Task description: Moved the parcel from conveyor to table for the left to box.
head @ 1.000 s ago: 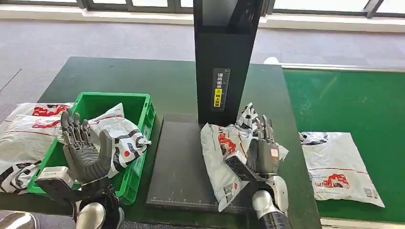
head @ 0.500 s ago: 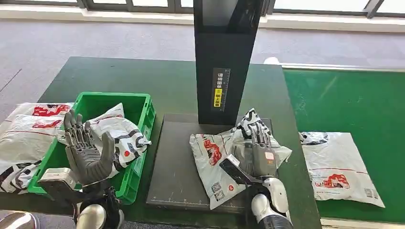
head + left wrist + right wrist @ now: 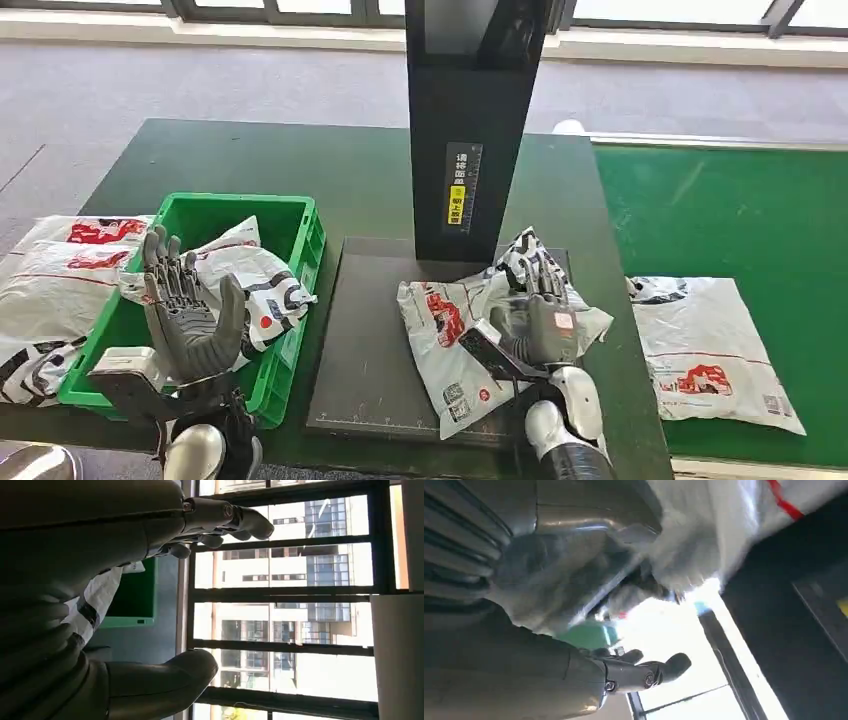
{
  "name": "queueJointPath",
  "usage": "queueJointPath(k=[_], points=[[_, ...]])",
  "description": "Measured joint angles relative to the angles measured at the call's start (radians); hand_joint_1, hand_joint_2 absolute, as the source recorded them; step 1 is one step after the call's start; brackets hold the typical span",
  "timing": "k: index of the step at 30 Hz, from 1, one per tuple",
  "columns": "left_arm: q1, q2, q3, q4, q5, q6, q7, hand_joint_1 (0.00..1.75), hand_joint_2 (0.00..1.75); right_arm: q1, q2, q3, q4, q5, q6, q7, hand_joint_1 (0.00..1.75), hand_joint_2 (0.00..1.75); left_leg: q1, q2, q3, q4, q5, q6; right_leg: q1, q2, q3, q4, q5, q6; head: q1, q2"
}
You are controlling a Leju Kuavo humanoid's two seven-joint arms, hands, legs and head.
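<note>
Right hand [image 3: 540, 322] has settled the parcel [image 3: 452, 340], fingers resting on its crumpled edge, onto the black pad on the surface [image 3: 260, 160], while the left hand [image 3: 190, 318] waits open, empty, beside the green box [image 3: 300, 240].

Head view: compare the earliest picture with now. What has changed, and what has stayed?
The right hand, open on the parcel, lowered it flatter onto the black platform, shifting it left. The open left hand crept slightly toward the green box. Other parcels stayed put.
</note>
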Motion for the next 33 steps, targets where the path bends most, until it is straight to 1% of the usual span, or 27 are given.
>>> queueJointPath(k=[1,4,7,8,13,18,22,25,28,33], points=[[0.0,-0.001,0.0,0.0,-0.001,0.002,0.0,0.0,1.75,0.009,0.0,0.0,-0.018,-0.03,-0.029,-0.034,0.0,1.75,0.0,0.0,0.0,0.0,0.0,0.0,0.0,0.0,0.0,0.0,0.0,0.0,0.0,0.0],[0.001,-0.003,0.0,0.0,-0.005,0.013,0.0,0.0,1.75,0.061,0.015,-0.005,-0.148,-0.14,-0.147,-0.147,0.0,1.75,0.0,0.0,0.0,0.0,0.0,0.0,0.0,0.0,0.0,0.0,0.0,0.0,0.0,0.0],[0.007,-0.006,-0.003,0.0,-0.016,0.031,0.0,0.0,1.75,0.124,0.03,-0.005,-0.271,-0.218,-0.182,-0.223,0.0,1.75,0.0,0.0,0.0,0.0,-0.001,0.0,0.0,0.0,0.0,0.0,-0.001,-0.001,0.0,0.0],[0.01,-0.007,-0.005,0.0,-0.022,0.039,0.0,0.0,1.75,0.135,0.031,-0.005,-0.305,-0.238,-0.184,-0.234,0.0,1.75,0.0,0.0,0.0,0.0,-0.001,0.0,0.0,0.0,-0.001,0.0,-0.001,-0.001,0.0,0.0],[0.016,-0.007,-0.035,0.003,-0.049,0.083,0.0,0.0,1.75,0.176,0.036,-0.01,-0.53,-0.335,-0.189,-0.245,0.0,1.75,0.0,0.0,0.0,0.0,-0.001,0.0,0.0,0.0,-0.001,0.0,-0.001,-0.001,0.0,0.0],[0.015,-0.007,-0.055,0.033,-0.108,0.097,0.0,0.0,1.75,0.191,0.036,-0.024,-0.635,-0.366,-0.189,-0.245,0.0,1.75,0.0,0.0,0.001,0.0,-0.001,0.0,0.0,0.0,-0.001,0.0,-0.001,0.0,0.0,0.0],[0.015,-0.007,-0.058,0.053,-0.126,0.1,0.0,0.0,1.75,0.196,0.036,-0.026,-0.671,-0.372,-0.188,-0.245,0.0,1.75,0.0,0.001,0.001,0.0,-0.001,0.0,0.0,0.0,-0.001,0.0,-0.001,-0.001,0.0,0.0],[0.009,-0.008,-0.061,0.093,-0.205,0.091,0.01,0.0,1.75,0.197,0.036,-0.026,-0.679,-0.376,-0.188,-0.245,0.0,1.75,0.0,0.0,0.001,0.0,-0.001,0.0,0.0,0.0,-0.001,0.0,-0.001,-0.001,0.0,0.0],[-0.012,-0.018,-0.072,0.174,-0.306,0.097,0.01,0.0,1.75,0.196,0.036,-0.026,-0.676,-0.384,-0.188,-0.245,0.0,1.75,0.0,0.001,0.001,0.0,-0.001,0.0,0.0,0.0,-0.001,0.0,-0.001,-0.001,0.0,0.0],[-0.047,-0.024,-0.098,0.318,-0.42,0.157,0.01,0.0,1.75,0.194,0.036,-0.026,-0.656,-0.387,-0.187,-0.245,0.0,1.75,0.0,0.001,0.001,0.0,-0.001,0.0,0.0,0.0,-0.001,0.0,-0.001,0.0,0.0,0.0]])
